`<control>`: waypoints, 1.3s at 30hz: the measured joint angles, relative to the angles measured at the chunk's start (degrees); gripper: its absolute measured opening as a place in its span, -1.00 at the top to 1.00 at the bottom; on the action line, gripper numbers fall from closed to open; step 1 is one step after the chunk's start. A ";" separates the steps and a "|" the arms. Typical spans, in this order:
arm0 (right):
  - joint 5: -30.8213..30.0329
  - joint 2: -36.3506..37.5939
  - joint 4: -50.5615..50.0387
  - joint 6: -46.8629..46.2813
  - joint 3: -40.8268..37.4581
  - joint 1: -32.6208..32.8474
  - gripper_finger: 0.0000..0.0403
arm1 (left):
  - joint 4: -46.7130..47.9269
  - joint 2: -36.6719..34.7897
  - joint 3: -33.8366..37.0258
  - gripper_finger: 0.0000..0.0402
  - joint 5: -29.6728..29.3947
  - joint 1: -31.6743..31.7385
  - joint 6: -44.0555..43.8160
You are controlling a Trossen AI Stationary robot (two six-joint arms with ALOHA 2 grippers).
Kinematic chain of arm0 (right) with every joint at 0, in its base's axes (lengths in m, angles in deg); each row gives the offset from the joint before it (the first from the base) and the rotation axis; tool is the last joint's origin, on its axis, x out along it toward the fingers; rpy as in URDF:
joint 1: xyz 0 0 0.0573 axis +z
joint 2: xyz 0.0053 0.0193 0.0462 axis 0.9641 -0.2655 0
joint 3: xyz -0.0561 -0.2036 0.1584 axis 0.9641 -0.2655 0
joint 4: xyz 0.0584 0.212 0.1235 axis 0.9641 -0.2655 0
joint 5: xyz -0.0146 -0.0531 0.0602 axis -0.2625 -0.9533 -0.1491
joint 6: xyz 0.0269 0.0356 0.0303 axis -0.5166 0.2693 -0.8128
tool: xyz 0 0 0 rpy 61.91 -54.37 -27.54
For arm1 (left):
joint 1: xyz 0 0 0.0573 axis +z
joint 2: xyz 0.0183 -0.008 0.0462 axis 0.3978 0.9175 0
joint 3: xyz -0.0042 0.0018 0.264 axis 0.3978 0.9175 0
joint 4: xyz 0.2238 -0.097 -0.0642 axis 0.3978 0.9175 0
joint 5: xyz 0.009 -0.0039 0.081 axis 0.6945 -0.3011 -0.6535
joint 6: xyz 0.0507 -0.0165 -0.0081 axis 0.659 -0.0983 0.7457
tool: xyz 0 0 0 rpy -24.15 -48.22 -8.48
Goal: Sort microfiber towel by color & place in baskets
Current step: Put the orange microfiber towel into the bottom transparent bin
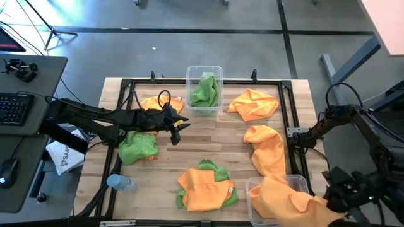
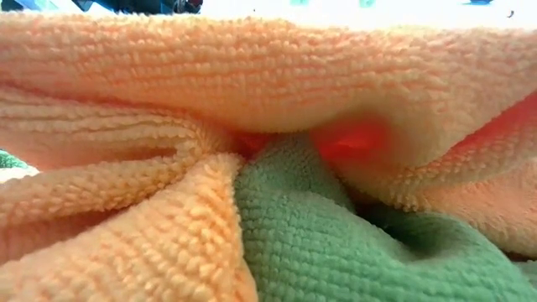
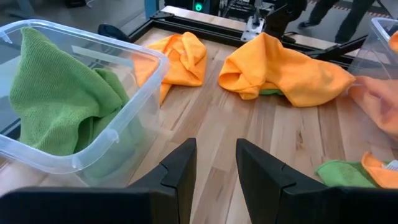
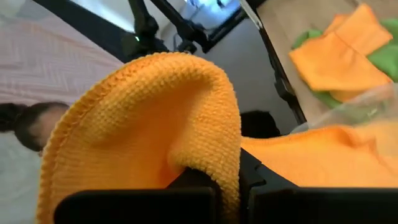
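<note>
My left tool (image 1: 177, 129) hovers with fingers parted and empty over the middle of the surface (image 1: 208, 142), beside the far basket (image 1: 204, 89) that holds a green towel (image 1: 206, 91). My right tool (image 4: 229, 186) is clenched on an orange towel (image 1: 293, 200) draped over the near right basket (image 1: 278, 186). Other orange and green towels lie scattered loose across the wood

A blue-capped bottle (image 1: 120, 183) lies at the wooden table's (image 1: 208, 142) corner.
</note>
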 joint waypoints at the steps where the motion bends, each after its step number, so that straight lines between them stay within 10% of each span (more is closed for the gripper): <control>1: -1.34 0.03 -0.04 0.09 0.00 0.55 1.00 | 0.00 0.00 0.00 0.48 -0.01 0.01 -0.02; 12: -4.43 0.20 -10.33 -5.33 0.00 -2.43 1.00 | -1.02 0.00 -0.04 0.48 -0.11 0.01 -0.02; 39: 41.41 -18.27 -18.84 -29.60 -2.70 -27.80 1.00 | -1.06 0.00 -0.04 0.48 0.38 -0.06 0.01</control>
